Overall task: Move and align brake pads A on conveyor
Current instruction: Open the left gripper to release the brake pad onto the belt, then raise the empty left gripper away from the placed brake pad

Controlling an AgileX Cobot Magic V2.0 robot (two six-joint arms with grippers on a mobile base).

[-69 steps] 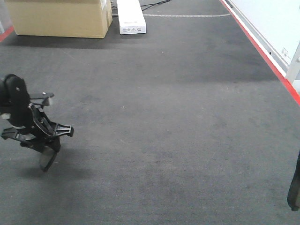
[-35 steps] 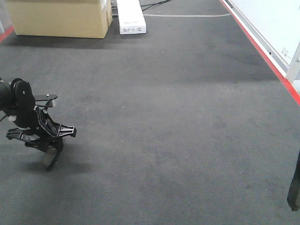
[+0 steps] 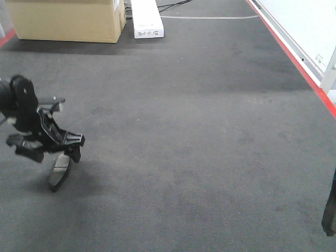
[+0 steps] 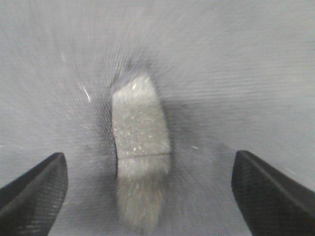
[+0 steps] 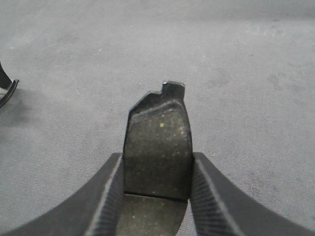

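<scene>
One brake pad (image 3: 59, 171) lies flat on the dark grey conveyor (image 3: 199, 131) near the left edge, grey face up. My left gripper (image 3: 52, 151) hovers just above it, open, touching nothing. In the left wrist view that pad (image 4: 140, 142) sits blurred between the wide-apart fingertips (image 4: 34, 191), with the left gripper (image 4: 147, 196) centred over its near end. My right gripper (image 5: 156, 177) is shut on a second brake pad (image 5: 157, 142), held by its long sides above the belt. In the front view only a dark sliver of the right gripper's pad shows at the right edge.
A cardboard box (image 3: 65, 20) and a white box (image 3: 146, 20) stand at the far left end of the belt. A red strip (image 3: 294, 58) runs along the right edge, with a pale panel (image 3: 310, 21) beyond it.
The left gripper carried the pad down to the belt, opened and rose slightly; the pad now lies free on the conveyor. The right gripper has stayed put.
</scene>
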